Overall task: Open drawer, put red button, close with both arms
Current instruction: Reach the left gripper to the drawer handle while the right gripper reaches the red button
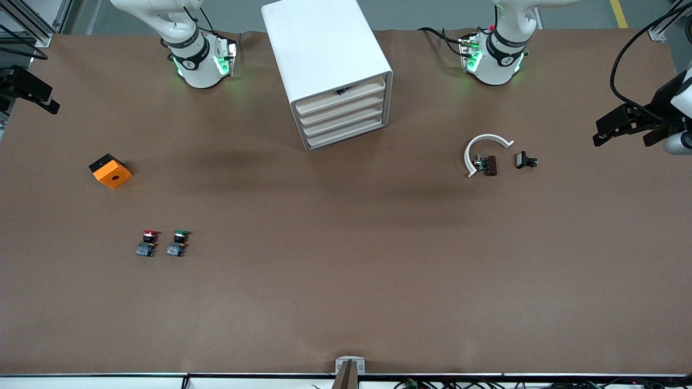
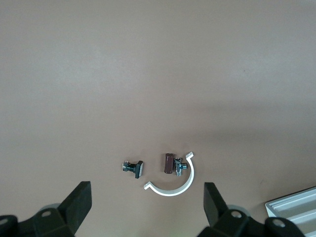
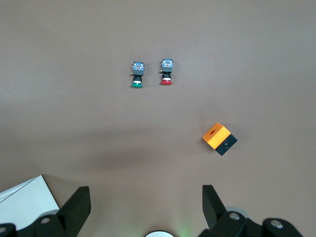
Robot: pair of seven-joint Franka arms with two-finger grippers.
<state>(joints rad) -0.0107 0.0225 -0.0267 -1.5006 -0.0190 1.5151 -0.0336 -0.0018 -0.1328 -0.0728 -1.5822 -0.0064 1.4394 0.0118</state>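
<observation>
In the front view, the white cabinet (image 1: 328,67) stands on the brown table (image 1: 346,281) between the two arm bases. Its four drawers face the camera and all are pushed in; the top drawer (image 1: 341,94) has a small dark thing at its upper edge. The red button (image 1: 147,243) lies toward the right arm's end of the table, much nearer to the camera than the cabinet. The green button (image 1: 178,243) lies just beside it, not touching. The orange block (image 1: 110,170) sits farther from the camera than both buttons. Toward the left arm's end lie a white curved clip (image 1: 482,151), a small brown part (image 1: 489,165) inside its arc, and a small black part (image 1: 524,160) beside them.

In the left wrist view, the left gripper (image 2: 145,205) hangs high over the table with its fingers (image 2: 79,203) wide apart, holding nothing. The clip is below it.

In the right wrist view, the right gripper (image 3: 144,207) is also high over the table, fingers (image 3: 213,201) spread apart and empty. The red button is far from it.
</observation>
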